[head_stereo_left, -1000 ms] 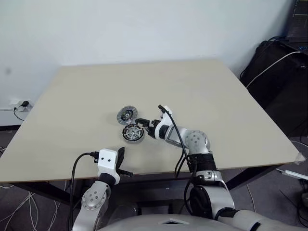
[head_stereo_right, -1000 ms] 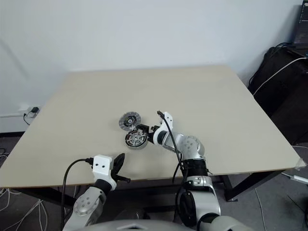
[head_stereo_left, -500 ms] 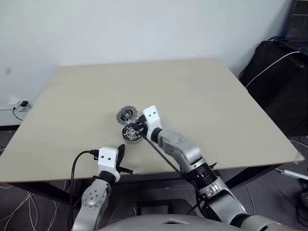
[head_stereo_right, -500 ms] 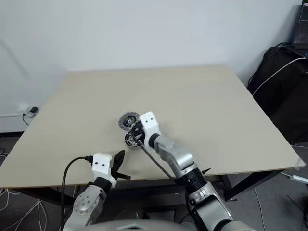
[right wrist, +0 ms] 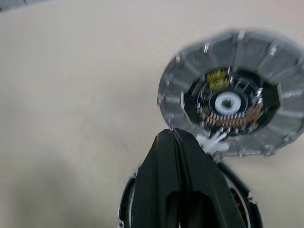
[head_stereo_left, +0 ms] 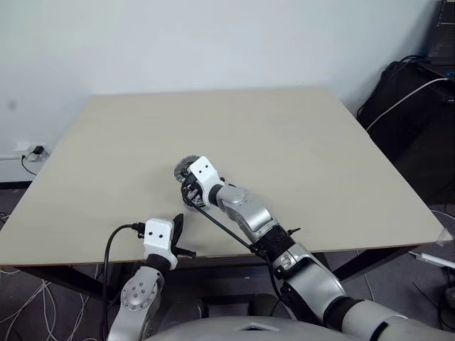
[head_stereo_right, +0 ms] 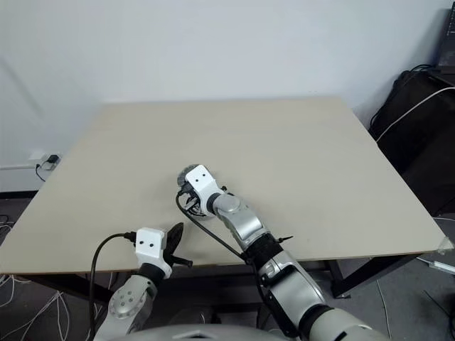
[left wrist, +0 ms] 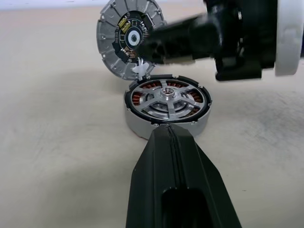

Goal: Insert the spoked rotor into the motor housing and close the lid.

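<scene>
Table [head_stereo_left: 320, 156] is carrying just three parts; black bags and cables are sitting off its 2 o'clock corner. Right arm is reaching across from 5 o'clock, its white wrist block covering both discs in the head views. Rotor [left wrist: 167, 100] is sitting in the housing, spokes up; lid [left wrist: 124, 40] is touching the housing's rim at 11 o'clock, lying just beyond it. Right gripper [right wrist: 172, 137] is hovering with jaws pressed together, holding nothing, tips over the seam between the discs. Left gripper [left wrist: 169, 130] is hanging at the near table edge, jaws pinched together and empty, aimed at the rotor.
</scene>
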Available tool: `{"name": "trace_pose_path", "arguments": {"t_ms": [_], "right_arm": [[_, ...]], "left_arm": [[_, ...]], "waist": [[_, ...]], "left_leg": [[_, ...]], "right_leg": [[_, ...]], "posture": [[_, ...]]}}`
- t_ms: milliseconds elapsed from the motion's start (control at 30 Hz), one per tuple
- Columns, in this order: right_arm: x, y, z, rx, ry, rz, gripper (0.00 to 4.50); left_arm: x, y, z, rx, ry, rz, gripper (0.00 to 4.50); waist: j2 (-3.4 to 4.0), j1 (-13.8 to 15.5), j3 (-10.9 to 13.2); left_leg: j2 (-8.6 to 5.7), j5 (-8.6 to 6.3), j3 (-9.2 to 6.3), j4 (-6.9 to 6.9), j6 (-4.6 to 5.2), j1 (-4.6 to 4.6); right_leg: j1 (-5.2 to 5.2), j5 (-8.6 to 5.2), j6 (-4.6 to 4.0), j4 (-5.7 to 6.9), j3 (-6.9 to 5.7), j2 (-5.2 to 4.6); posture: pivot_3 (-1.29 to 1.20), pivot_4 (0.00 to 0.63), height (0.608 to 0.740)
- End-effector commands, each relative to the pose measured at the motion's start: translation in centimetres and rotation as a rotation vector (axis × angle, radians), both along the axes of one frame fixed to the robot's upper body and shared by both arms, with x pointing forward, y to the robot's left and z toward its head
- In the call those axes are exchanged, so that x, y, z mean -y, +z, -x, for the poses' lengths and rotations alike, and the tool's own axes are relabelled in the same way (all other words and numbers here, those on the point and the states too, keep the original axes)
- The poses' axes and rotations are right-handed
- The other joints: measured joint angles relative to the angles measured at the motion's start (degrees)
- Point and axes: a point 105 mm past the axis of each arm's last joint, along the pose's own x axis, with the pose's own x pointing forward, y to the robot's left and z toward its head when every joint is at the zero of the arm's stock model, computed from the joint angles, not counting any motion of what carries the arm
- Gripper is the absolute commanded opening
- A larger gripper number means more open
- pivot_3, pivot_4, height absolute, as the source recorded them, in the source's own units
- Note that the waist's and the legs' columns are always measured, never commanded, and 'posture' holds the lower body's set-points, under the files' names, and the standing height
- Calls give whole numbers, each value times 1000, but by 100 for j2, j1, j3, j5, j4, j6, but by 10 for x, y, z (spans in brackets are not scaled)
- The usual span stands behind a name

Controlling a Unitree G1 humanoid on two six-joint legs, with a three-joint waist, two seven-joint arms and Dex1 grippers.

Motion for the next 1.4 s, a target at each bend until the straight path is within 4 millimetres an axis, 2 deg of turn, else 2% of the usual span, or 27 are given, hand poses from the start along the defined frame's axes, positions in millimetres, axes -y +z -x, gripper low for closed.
{"name": "trace_pose_path", "arguments": {"t_ms": [33, 133, 200, 367, 433, 500, 600, 767, 1033, 1400], "right_arm": [[1, 0, -7, 2, -12, 7, 26], [9, -14, -7, -45, -37, 54, 26], [10, -14, -7, -46, -23, 62, 26], [2, 22, 2, 55, 149, 19, 26], [2, 35, 11, 105, 266, 54, 26], [4, 40, 19, 128, 362, 107, 26], [11, 38, 27, 144, 488, 231, 629], [17, 23, 33, 186, 650, 425, 2250], [16, 10, 31, 203, 740, 551, 2250], [21, 0, 15, 189, 713, 612, 2250]], "left_arm": [[1, 13, -3, 58, 6, 3, 0], [-1, 12, -1, 55, 15, 6, 0], [-1, 12, 0, 53, 17, 6, 0], [1, 12, -1, 52, 12, 9, 0], [2, 12, -2, 51, 6, 12, 0], [3, 11, -3, 51, 1, 14, 0], [6, 11, -4, 51, -6, 19, 0], [8, 10, -5, 52, -4, 27, 0], [6, 9, -2, 55, 32, 37, 0], [4, 8, -1, 60, 48, 41, 0]], "waist": [[0, -3, 0], [6, -12, -3], [5, -11, -4], [4, 0, -2], [3, -2, -2], [2, 1, -3], [1, 0, -4], [-2, 6, -2], [-6, 14, -1], [-6, 13, -2]], "left_leg": [[0, 0, 0, 0, 0, 0], [0, 0, 0, 0, 0, 0], [0, 1, 0, 0, -1, 1], [0, 1, -2, 2, -2, 0], [-2, 1, -1, 3, -1, -1], [-2, 0, -1, 4, -1, -1], [0, 1, -2, 5, -1, -1], [0, 1, -3, 7, -1, -1], [-1, 1, -3, 7, -2, -1], [-3, 1, -3, 7, -2, -1]], "right_leg": [[0, 0, 0, 0, 0, 0], [-2, 0, -1, 3, 2, 1], [-2, 0, -2, 5, 2, 1], [0, -1, -2, 6, 1, -1], [0, -1, -2, 5, 0, -3], [1, -1, -1, 3, -2, -4], [1, -1, -1, 3, -6, -4], [3, -1, -1, 2, -10, -5], [3, -1, -1, 3, -10, -7], [2, 0, -2, 4, -9, -6]], "posture": [[0, 0, 740], [0, 0, 740], [0, 0, 740], [0, 0, 740], [0, 0, 740], [0, 0, 740], [0, 0, 740], [0, 0, 740], [0, 0, 740], [0, 0, 740]]}}
